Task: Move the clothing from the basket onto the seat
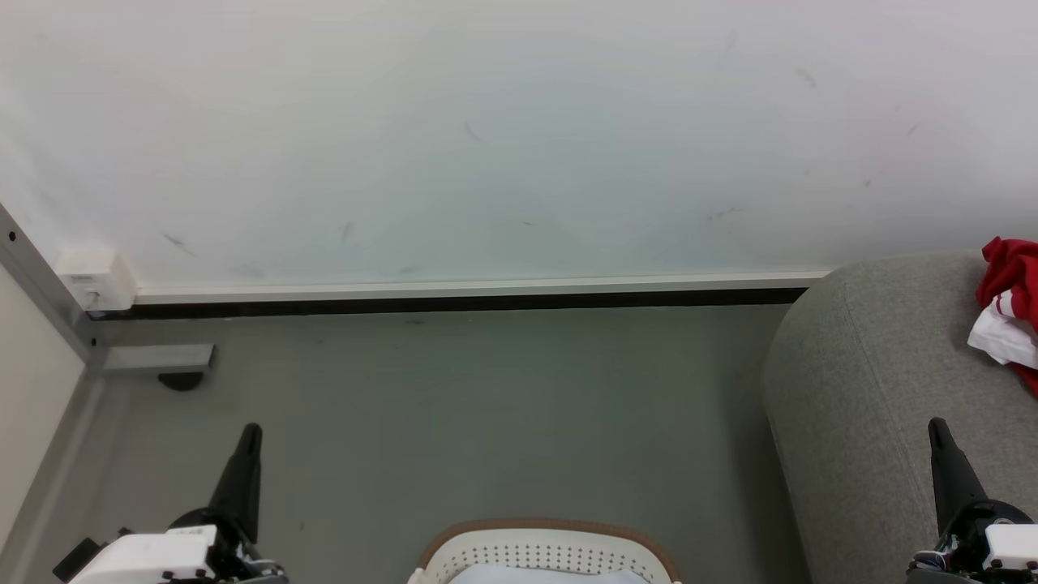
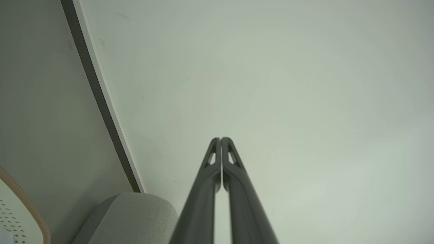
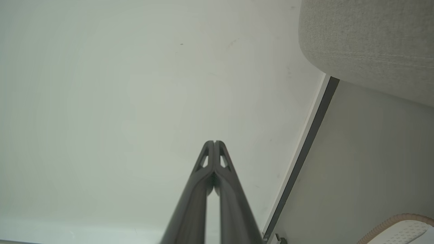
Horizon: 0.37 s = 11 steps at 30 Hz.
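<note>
Lying between basket and seat edge, floor looks open

This looks to me like a bare indoor test room furnished with a few home pieces. Ahead of my left fingers and right fingers a plain, scuffed white wall meets a smooth grey floor at a white skirting strip. Beyond my left fingers stands a grey metal partition frame. Beside my right fingers sits a large grey woven-fabric upholstered seat. Between both fingers, nearer me, is a rounded white perforated plastic basket with a tan-brown rim.
</note>
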Tool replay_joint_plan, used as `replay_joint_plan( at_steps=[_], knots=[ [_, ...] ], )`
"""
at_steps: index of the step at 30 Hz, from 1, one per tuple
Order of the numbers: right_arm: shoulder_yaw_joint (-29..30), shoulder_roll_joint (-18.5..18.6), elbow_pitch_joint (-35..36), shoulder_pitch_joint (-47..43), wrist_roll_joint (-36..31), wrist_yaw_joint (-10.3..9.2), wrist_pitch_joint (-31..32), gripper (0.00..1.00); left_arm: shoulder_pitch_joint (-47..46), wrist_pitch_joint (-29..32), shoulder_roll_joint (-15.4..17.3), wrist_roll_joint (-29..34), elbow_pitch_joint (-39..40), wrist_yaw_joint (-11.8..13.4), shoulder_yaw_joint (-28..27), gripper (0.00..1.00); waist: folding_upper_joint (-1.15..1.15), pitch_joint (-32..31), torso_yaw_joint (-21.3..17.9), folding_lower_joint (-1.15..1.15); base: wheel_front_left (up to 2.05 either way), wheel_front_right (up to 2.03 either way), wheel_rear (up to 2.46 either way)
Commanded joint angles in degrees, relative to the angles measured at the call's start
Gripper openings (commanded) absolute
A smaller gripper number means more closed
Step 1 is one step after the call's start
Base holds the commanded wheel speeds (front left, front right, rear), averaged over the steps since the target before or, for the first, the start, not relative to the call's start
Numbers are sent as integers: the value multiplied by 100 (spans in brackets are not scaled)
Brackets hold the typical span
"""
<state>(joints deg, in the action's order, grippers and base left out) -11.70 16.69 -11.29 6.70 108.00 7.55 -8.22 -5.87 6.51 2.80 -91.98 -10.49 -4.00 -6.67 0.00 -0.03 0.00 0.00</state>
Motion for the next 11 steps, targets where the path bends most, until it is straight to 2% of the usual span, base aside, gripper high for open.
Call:
replay_joint_plan(
  at_steps=[1, 11],
  knots=[
    [-8, 56, 9, 44, 61, -12, -20, 0, -43, 18, 12, -74, 21, -27, -11, 0, 0, 0, 0, 0, 0, 0, 0],
    [-19, 67, 15, 45, 78, -12, -34, 0, -43, 18, 12, -74, 21, -27, -11, 0, 0, 0, 0, 0, 0, 0, 0]
  ],
)
